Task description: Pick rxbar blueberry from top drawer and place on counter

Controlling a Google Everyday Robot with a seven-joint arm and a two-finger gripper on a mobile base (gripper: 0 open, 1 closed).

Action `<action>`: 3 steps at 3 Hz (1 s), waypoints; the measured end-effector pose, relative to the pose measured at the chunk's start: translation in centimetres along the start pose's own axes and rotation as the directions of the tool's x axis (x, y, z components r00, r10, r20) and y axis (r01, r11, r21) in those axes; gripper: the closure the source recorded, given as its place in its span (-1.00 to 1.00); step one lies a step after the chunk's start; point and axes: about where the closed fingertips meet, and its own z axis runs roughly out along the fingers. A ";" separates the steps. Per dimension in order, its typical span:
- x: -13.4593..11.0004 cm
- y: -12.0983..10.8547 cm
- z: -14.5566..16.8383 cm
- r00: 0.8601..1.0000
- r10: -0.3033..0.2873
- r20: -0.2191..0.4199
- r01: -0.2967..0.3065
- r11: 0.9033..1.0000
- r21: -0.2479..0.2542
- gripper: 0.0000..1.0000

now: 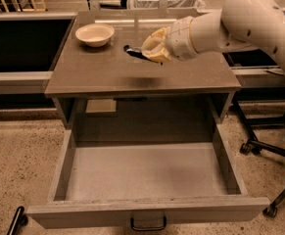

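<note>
My gripper (149,53) hangs above the middle of the counter (98,67), reaching in from the right on a white arm. It is shut on the rxbar blueberry (133,52), a dark bar that sticks out to the left of the tan fingers (154,45). The bar is held clear of the countertop, and a shadow lies on the top beneath it. The top drawer (147,173) is pulled fully out below; its pale grey floor is bare. Its dark handle (148,225) shows at the front edge.
A cream bowl (95,35) sits at the counter's back left. Black shelving stands to the left. Chair legs with castors (264,146) stand to the right of the cabinet. A wire basket (166,1) is behind the counter.
</note>
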 end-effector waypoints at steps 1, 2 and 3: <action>1.0 -1.6 1.2 0.999 0.002 -0.053 0.001 0.999 0.052 1.00; 1.1 -1.8 1.2 0.998 0.002 -0.055 0.001 0.998 0.058 0.63; 1.1 -1.8 1.2 0.998 0.002 -0.055 0.001 0.998 0.058 0.16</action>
